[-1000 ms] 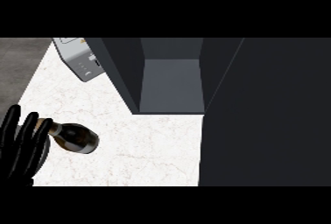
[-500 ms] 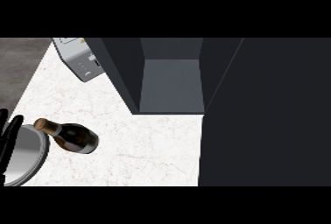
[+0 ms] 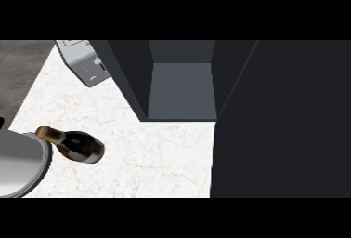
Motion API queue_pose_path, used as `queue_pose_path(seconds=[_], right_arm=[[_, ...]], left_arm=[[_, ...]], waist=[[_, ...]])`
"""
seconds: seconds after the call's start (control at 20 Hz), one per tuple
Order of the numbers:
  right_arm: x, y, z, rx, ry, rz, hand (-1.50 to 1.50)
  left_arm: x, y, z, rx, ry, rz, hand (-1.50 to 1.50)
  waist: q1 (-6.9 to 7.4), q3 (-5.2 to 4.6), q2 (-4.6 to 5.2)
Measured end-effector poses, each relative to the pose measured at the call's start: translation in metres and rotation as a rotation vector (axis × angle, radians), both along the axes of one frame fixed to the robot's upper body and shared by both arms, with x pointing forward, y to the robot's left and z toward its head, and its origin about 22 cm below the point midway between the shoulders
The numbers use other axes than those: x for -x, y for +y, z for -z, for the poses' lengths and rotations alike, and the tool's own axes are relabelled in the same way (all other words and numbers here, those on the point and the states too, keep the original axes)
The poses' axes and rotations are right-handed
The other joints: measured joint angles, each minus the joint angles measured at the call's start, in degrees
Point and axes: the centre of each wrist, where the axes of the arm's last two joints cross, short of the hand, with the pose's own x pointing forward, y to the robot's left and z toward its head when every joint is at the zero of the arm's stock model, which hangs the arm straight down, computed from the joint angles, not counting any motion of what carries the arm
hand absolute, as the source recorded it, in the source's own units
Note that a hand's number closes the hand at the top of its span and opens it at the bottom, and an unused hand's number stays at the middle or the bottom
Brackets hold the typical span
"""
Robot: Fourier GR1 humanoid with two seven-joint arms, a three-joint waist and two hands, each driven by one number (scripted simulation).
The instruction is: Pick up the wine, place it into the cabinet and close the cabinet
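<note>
The wine bottle is dark with a tan cork top and stands on the white marble counter at the lower left. A rimmed object, grey and rounded, fills the lower left corner right beside the bottle's cork end. Of my left hand only a black sliver shows at the left edge. The dark cabinet stands open at the top centre, its grey inside bare. Its door is swung out along the right side. My right hand does not show.
A grey appliance sits at the counter's back left, next to the cabinet's left wall. The counter's left edge runs diagonally, with dark floor beyond it.
My left hand has slid away to the left and out past the edge, so the rimmed object now shows where the fingers were. The bottle has stayed in place.
</note>
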Motion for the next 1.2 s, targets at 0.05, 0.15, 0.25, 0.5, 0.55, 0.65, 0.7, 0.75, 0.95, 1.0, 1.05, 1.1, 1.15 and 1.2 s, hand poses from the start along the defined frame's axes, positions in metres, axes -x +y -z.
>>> queue_pose_path(seconds=[0.05,0.15,0.25,0.5,0.55,0.65,0.7,0.75,0.95,1.0,1.05,1.1,1.15,1.2], right_arm=[[0.000,0.002,0.000,-0.007,0.005,-0.003,-1.50],[-0.001,0.001,-0.003,0.001,-0.001,0.002,-1.50],[-0.001,0.001,-0.002,-0.004,-0.004,0.005,-1.50],[0.000,0.001,-0.004,0.012,0.002,0.006,-1.50],[0.000,0.004,-0.004,0.006,0.006,-0.006,-1.50],[0.001,0.002,-0.005,0.021,0.009,-0.001,-1.50],[0.000,0.002,-0.005,0.026,0.009,-0.001,-1.50],[0.000,0.004,-0.006,0.018,0.007,-0.007,-1.50],[-0.001,0.009,-0.006,0.003,0.014,-0.017,-1.50],[-0.001,0.010,-0.008,0.000,0.010,-0.020,-1.50],[-0.001,0.008,-0.006,0.006,0.006,-0.012,-1.50],[0.000,0.005,-0.005,0.014,0.006,-0.006,-1.50],[0.000,0.004,-0.007,0.016,0.005,0.002,-1.50],[-0.002,0.005,-0.010,0.012,0.002,0.003,-1.50]], left_arm=[[0.002,0.003,0.001,0.011,0.004,0.007,-1.50],[-0.002,0.009,0.007,0.033,0.018,0.014,-1.50],[-0.004,0.017,0.012,0.050,0.030,0.022,-1.50],[-0.008,0.032,0.032,0.058,0.075,0.036,-1.50],[-0.012,0.031,0.038,0.060,0.079,0.040,-1.50],[-0.013,0.040,0.049,0.065,0.095,0.046,-1.50],[-0.016,0.041,0.051,0.066,0.098,0.046,-1.50],[-0.017,0.043,0.057,0.067,0.102,0.044,-1.50],[-0.024,0.043,0.079,0.071,0.116,0.040,-1.50],[-0.027,0.047,0.083,0.066,0.115,0.027,-1.50],[-0.024,0.047,0.089,0.063,0.114,0.016,-1.50],[-0.026,0.045,0.093,0.058,0.113,0.005,-1.50],[-0.026,0.051,0.096,0.056,0.112,-0.005,-1.50],[-0.027,0.051,0.101,0.052,0.108,-0.011,-1.50]], waist=[[0.04,0.00,0.00],[0.01,0.00,0.03],[0.01,0.01,0.05],[-0.16,0.00,0.03],[-0.21,0.01,0.04],[-0.25,0.00,0.04],[-0.27,0.00,0.04],[-0.23,0.01,0.05],[-0.20,0.01,0.08],[-0.22,0.00,0.09],[-0.19,0.00,0.09],[-0.27,0.01,0.08],[-0.29,0.01,0.08],[-0.24,0.02,0.08]])
